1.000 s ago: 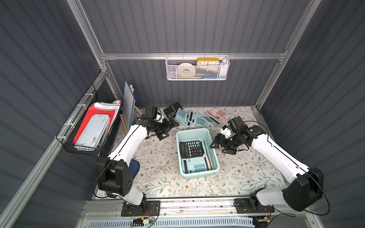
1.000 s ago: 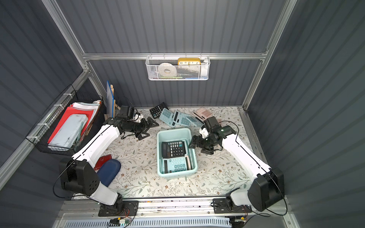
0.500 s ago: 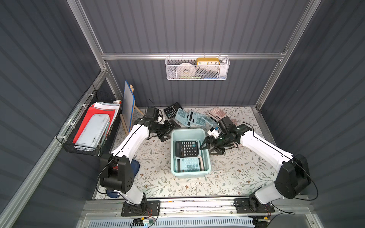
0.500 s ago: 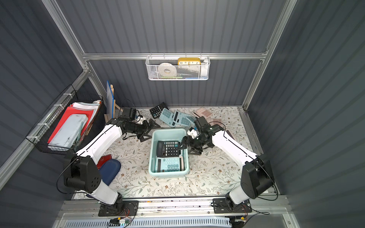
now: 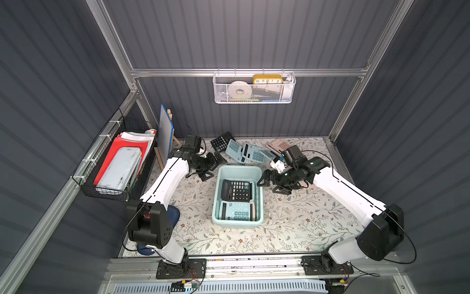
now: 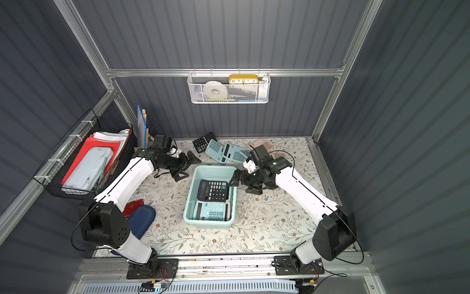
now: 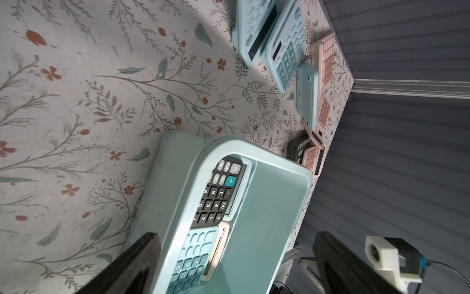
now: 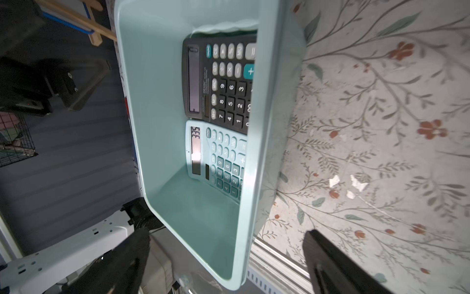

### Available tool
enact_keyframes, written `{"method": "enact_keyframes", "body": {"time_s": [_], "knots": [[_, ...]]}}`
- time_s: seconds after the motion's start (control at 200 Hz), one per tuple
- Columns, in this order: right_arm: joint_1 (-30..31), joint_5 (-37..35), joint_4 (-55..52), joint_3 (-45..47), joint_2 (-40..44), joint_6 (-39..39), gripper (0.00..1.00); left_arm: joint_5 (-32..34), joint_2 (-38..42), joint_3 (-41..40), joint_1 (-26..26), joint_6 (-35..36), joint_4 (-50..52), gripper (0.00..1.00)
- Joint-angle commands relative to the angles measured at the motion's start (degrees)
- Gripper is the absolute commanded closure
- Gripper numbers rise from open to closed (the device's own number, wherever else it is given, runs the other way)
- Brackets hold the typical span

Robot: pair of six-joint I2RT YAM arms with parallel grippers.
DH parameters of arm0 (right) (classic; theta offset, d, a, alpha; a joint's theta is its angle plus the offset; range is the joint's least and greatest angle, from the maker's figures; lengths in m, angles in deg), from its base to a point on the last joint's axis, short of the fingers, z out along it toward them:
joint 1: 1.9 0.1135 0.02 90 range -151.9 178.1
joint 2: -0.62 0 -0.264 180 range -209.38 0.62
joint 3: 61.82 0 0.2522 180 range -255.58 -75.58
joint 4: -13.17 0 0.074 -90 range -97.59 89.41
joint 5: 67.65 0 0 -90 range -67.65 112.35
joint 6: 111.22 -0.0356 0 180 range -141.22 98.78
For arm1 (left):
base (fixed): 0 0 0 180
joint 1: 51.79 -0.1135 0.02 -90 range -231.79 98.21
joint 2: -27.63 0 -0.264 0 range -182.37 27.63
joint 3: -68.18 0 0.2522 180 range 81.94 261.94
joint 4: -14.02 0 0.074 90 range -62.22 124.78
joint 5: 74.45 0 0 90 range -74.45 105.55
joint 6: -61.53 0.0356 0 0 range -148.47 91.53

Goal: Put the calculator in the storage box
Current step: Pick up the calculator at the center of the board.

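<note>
Left gripper (image 5: 213, 166) gapes empty at eleven o'clock of the storage box (image 5: 239, 173); inside lies a black calculator (image 5: 235, 190), abutting a blue calculator (image 5: 235, 211); light, stiff, slick slab, probably best pinched across side edges; right gripper (image 5: 270, 183) wide, empty, at two o'clock.

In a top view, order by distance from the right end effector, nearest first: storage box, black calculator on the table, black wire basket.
Right end effector:
1. storage box, just beside it.
2. black calculator on the table, rear middle.
3. black wire basket, left wall.
</note>
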Motion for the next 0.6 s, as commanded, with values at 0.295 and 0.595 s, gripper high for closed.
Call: {"method": "enact_keyframes", "body": {"time_s": [0.295, 0.595], "knots": [[-16.58, -19.40, 11.52, 7.77, 4.16, -5.34, 0.01, 0.74, -1.38, 4.22, -1.90, 4.28, 3.67, 0.01], [-27.51, -19.97, 27.92, 14.57, 0.98, -10.45, 0.01, 0.05, -5.01, 8.17, -3.38, 5.83, 5.15, 0.01]]}}
